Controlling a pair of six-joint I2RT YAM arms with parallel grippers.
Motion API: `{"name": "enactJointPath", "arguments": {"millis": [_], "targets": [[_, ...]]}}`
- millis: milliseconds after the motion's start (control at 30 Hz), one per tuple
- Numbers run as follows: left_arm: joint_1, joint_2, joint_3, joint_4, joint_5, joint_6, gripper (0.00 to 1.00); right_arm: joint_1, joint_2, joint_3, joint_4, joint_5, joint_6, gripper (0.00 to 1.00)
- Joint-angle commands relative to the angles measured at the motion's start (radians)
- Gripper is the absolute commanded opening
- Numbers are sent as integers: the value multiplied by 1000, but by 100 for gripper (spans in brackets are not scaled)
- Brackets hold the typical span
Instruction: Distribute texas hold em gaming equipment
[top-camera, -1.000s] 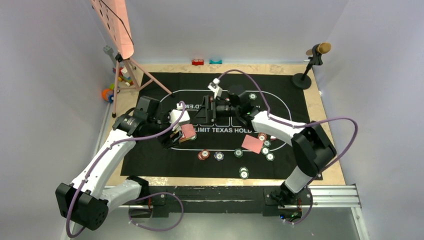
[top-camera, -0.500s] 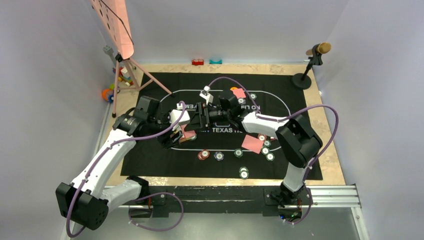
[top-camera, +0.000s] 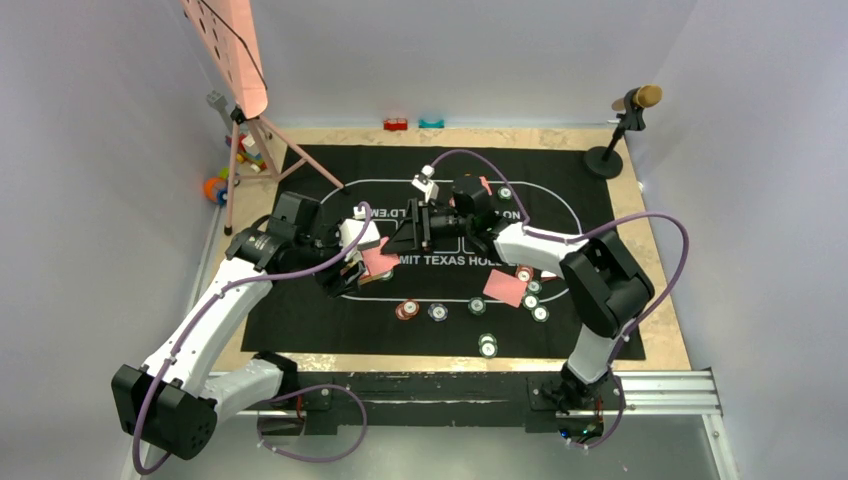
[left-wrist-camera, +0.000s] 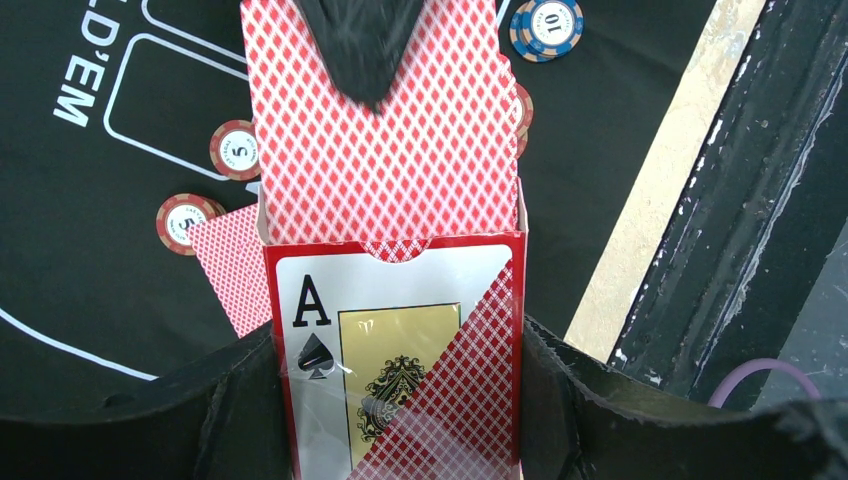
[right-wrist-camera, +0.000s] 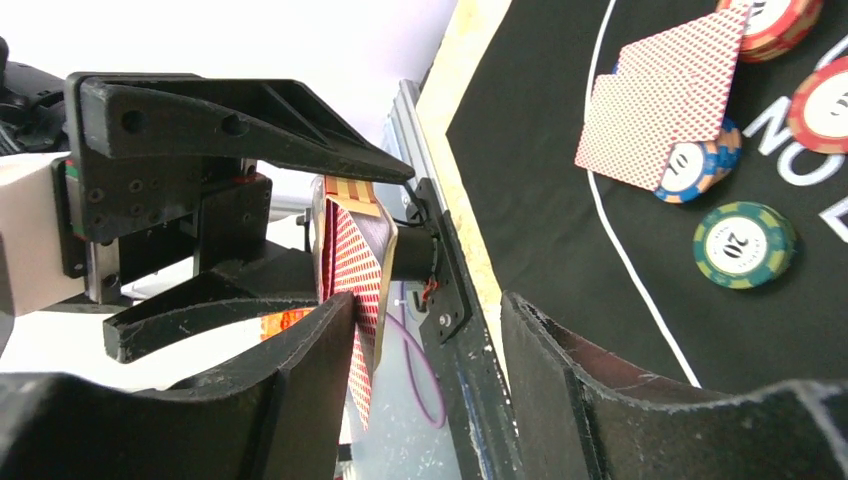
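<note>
Partly hidden: left hand (left-wrist-camera: 398, 430) clenched on card box (left-wrist-camera: 395, 300); right hand (right-wrist-camera: 425, 310) unclenched astride protruding card (left-wrist-camera: 400, 150), top edge cut off.

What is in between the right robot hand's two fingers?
The red-backed playing cards, seen edge-on in the right wrist view. The right gripper is open around them, not yet pinching.

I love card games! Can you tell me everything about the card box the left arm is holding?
The card box is red-edged cardboard with a white face showing an ace of spades, a gold emblem and a red-patterned corner. Its top is open, red-backed cards sticking out. The left gripper's jaws clamp its sides above the black mat.
</note>
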Motion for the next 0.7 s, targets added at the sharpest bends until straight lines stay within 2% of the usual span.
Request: {"name": "enactJointPath", "arguments": {"millis": [0,100,167,467,667], "targets": [[6,-9,27,42,41,-17,43,-35,-60,-24,13,1,-9,57],[6,-10,29,42,40,-17,43,-39,-68,-28,11,1,-6,54],[6,-11,27,43,39,-17,42,-42,-75,-29,12,-1,-3,48],[8,-14,23,42,33,-11,42,-95,-147,-51,-2,-13,2,10],[8,-13,22,41,32,-13,41,-170,-189,-50,-49,-22,-18,0]]}}
